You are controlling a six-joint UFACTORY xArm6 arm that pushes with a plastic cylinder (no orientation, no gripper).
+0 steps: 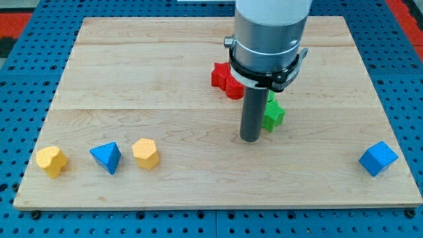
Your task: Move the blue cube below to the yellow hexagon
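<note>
The blue cube point(378, 158) sits near the board's bottom right corner. The yellow hexagon point(145, 153) sits at the bottom left, with a blue triangular block point(106, 157) just to its left and a yellow heart-like block point(51, 160) further left. My tip point(249, 138) rests on the board near the centre, far left of the blue cube and well right of the yellow hexagon. It stands just left of a green block point(273, 114).
A red block point(225, 79) lies above my tip, partly hidden behind the arm's body point(268, 39). The wooden board point(132, 66) lies on a blue pegboard surface point(20, 79).
</note>
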